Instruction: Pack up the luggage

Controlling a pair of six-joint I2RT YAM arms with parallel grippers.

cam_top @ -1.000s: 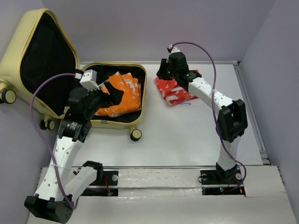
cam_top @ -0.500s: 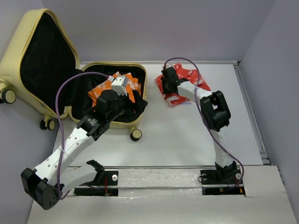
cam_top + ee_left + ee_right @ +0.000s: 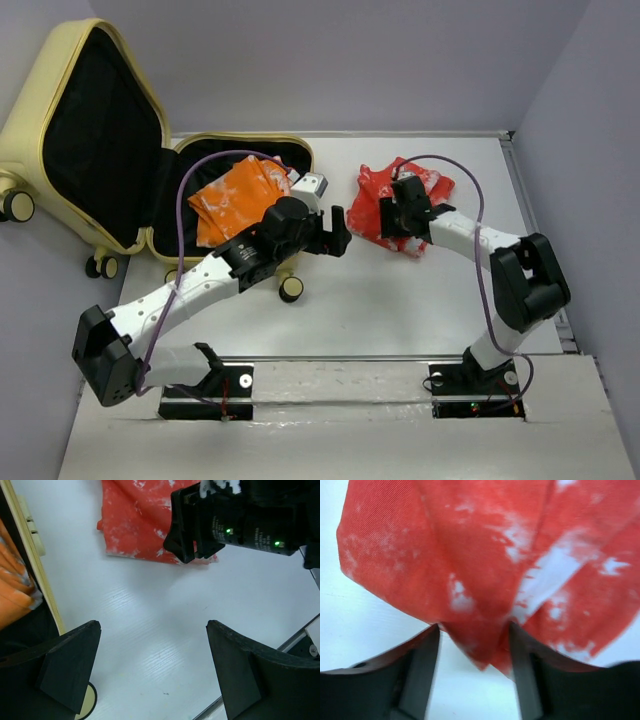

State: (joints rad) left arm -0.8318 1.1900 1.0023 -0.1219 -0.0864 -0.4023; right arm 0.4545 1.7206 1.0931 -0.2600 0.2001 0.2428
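White table (image 3: pixel 400 300): the luggage (image 3: pixel 25 140) lies open at the far left. The red cloth (image 3: pixel 375 195) lies off to its right, a fold between the right gripper's (image 3: pixel 475 630) narrow fingers, grip uncertain. The left gripper (image 3: pixel 152 630) gapes wide and empty between them.

left arm (image 3: pixel 190 290) stretched long and low across to the right, elbow almost straight. the left gripper (image 3: pixel 338 232) points toward the other arm, jaws spread wide, nothing between them. right arm (image 3: pixel 520 285) is folded, elbow jutting out on the right and forearm reaching back in to the left. right gripper (image 3: pixel 392 213) tips downward, jaws opening around a fold of red cloth (image 3: pixel 470 570). the two grippers sit near each other, not touching.
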